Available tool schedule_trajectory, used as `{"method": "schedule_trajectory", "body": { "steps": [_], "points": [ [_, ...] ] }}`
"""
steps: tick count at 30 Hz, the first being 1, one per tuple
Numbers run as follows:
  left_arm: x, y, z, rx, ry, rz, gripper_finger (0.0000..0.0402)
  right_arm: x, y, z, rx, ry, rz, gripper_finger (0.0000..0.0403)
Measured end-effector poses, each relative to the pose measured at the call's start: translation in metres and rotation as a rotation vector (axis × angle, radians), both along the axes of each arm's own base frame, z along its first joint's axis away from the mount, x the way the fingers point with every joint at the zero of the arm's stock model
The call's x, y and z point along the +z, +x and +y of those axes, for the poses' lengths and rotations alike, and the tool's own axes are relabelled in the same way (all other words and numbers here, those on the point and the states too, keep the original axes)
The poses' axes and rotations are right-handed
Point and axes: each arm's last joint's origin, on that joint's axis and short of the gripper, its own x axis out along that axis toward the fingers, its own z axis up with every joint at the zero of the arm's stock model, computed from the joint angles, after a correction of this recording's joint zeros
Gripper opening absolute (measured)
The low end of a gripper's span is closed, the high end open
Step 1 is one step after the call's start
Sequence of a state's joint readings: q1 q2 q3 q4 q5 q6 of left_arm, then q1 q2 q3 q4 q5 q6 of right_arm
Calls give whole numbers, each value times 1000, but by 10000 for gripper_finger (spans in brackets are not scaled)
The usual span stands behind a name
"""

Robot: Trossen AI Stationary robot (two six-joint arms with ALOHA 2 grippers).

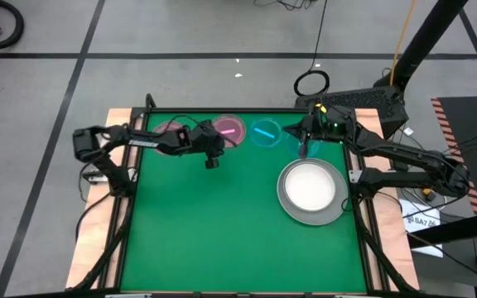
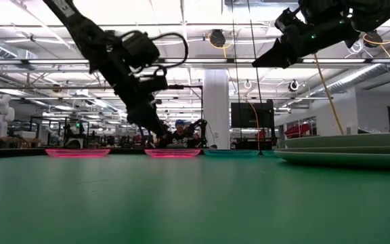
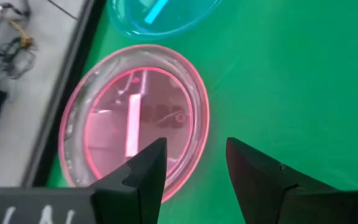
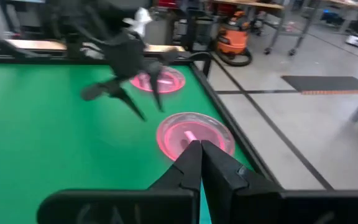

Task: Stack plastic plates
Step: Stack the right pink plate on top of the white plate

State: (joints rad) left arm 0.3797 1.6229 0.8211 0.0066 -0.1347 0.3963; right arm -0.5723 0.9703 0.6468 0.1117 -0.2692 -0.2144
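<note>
Two pink plates (image 1: 170,130) (image 1: 228,130) and two blue plates (image 1: 265,132) lie flat in a row along the table's far edge. A white plate (image 1: 310,185) lies inside a grey plate (image 1: 286,204) at the right. My left gripper (image 3: 194,155) hovers open just above the near rim of the right-hand pink plate (image 3: 135,121), one finger over the rim and the other over bare green; it touches nothing. My right gripper (image 4: 201,155) is shut and empty, raised well above the table (image 2: 263,61) between the blue plates and the stack.
The table's raised dark frame (image 1: 222,112) runs close behind the row of plates. The green mat (image 1: 222,232) stretches bare toward the near edge. The stacked plates (image 2: 347,150) stand at the right in the low view.
</note>
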Motion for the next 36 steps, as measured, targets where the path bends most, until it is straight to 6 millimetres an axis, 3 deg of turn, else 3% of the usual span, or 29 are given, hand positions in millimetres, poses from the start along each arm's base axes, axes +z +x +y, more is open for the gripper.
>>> {"method": "schedule_trajectory", "body": {
  "steps": [10,13,17,23,30,36],
  "points": [
    [-24,3,21,-9,-80,-20,173,0,0,0,16,17,-3,4],
    [-19,3,25,59,-100,-66,173,0,0,0,15,18,-3,4],
    [4,-6,36,273,-152,-120,173,-1,-1,0,14,23,4,4],
    [37,-24,79,541,-393,-127,172,-2,-1,-2,9,11,13,4],
    [31,-33,116,673,-495,-65,172,-4,-3,-6,-19,31,18,4],
    [17,-36,129,707,-589,-45,172,-4,-3,-7,-20,30,19,4]
  ]
}}
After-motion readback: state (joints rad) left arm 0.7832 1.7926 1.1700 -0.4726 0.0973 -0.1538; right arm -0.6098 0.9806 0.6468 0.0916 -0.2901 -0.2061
